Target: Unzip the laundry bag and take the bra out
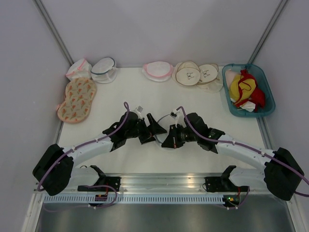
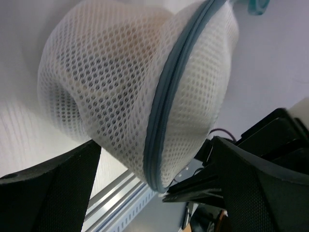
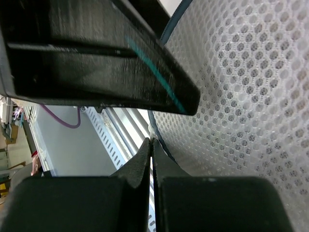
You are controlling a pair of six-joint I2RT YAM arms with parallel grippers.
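The laundry bag (image 1: 164, 124) sits at the table's middle between my two grippers, mostly hidden by them. In the left wrist view it (image 2: 111, 82) is a white mesh drum with a blue-grey zipper trim (image 2: 164, 106). My left gripper (image 1: 153, 131) is open, with its fingers (image 2: 53, 188) either side of the bag. My right gripper (image 1: 166, 141) is shut at the zipper's near end (image 3: 150, 142), on a small white pull tab (image 2: 166, 193). The mesh fills about the right half of the right wrist view (image 3: 241, 96). The bra is hidden; only a pale shape shows through the mesh.
A teal basket (image 1: 267, 92) with red and yellow garments stands at the back right. Along the back are beige round bags (image 1: 193, 74), a pink-trimmed bag (image 1: 158, 70) and a dark-trimmed mesh bag (image 1: 105, 69). A peach patterned padded item (image 1: 77, 99) lies at the left.
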